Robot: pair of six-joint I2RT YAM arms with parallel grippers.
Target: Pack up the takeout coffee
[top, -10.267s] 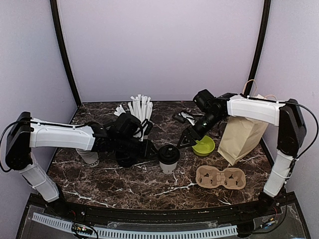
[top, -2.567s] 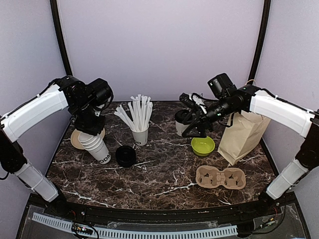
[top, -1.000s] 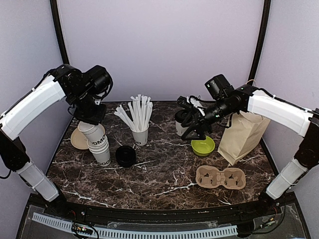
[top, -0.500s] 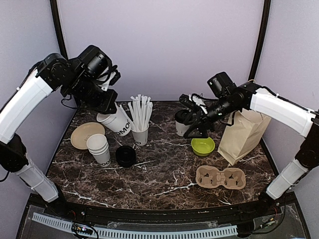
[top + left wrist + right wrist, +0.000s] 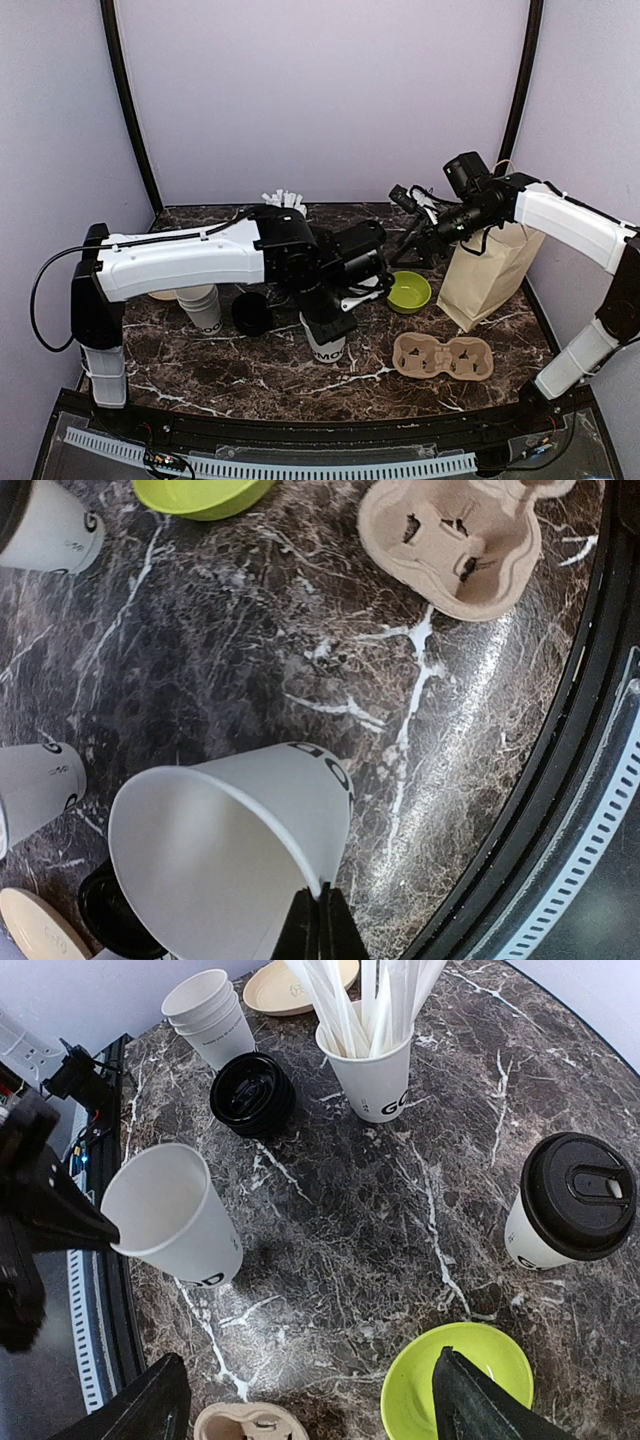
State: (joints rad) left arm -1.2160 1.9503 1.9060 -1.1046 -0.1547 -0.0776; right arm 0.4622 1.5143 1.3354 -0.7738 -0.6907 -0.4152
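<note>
The takeout coffee [image 5: 575,1205], a white cup with a black lid, stands at the back of the table; it also shows in the left wrist view [image 5: 45,525], and my left arm hides it in the top view. My left gripper [image 5: 330,322] [image 5: 320,925] is shut on the rim of a lidless white cup [image 5: 326,345] [image 5: 240,850] [image 5: 175,1215], tilted low over the middle front of the marble. My right gripper [image 5: 415,235] [image 5: 320,1410] hangs open and holds nothing, above the green bowl and back from the lidless cup.
A cardboard cup carrier [image 5: 443,357] [image 5: 460,535] lies front right, a green bowl [image 5: 408,290] [image 5: 460,1380] behind it, and a brown paper bag [image 5: 485,270] at far right. Left are a stack of lidless cups [image 5: 203,305] [image 5: 210,1015], black lids [image 5: 252,312] [image 5: 252,1090] and a cup of straws [image 5: 370,1060].
My left arm has swung from high at the back left down to the middle front, carrying the lidless cup. My right gripper has shifted slightly right and stays open.
</note>
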